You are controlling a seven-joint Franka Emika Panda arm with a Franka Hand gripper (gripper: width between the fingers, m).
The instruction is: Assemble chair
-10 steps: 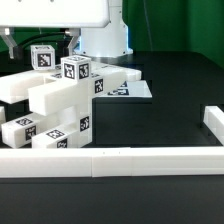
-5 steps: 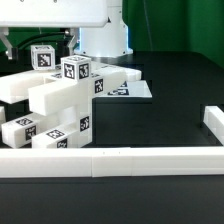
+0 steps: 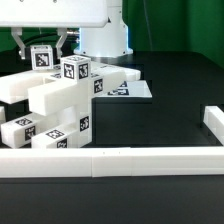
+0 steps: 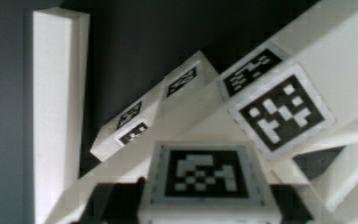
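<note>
Glossy white arm [image 3: 100, 25] (rounded casing), grey metal fingers [image 3: 20, 42] on hand [image 3: 42, 45].

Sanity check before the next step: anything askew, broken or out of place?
Nothing stands out. The chunky matte white tagged chair parts sit joined in one blocky stack, with no visible cracks. The gripper hangs over the top tagged block, fingers either side.

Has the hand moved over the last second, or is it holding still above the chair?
Holding its place. In the exterior view the hand has only turned a little and closed: its fingers now flank the topmost tagged block of the chair, which has turned a little between them.
</note>
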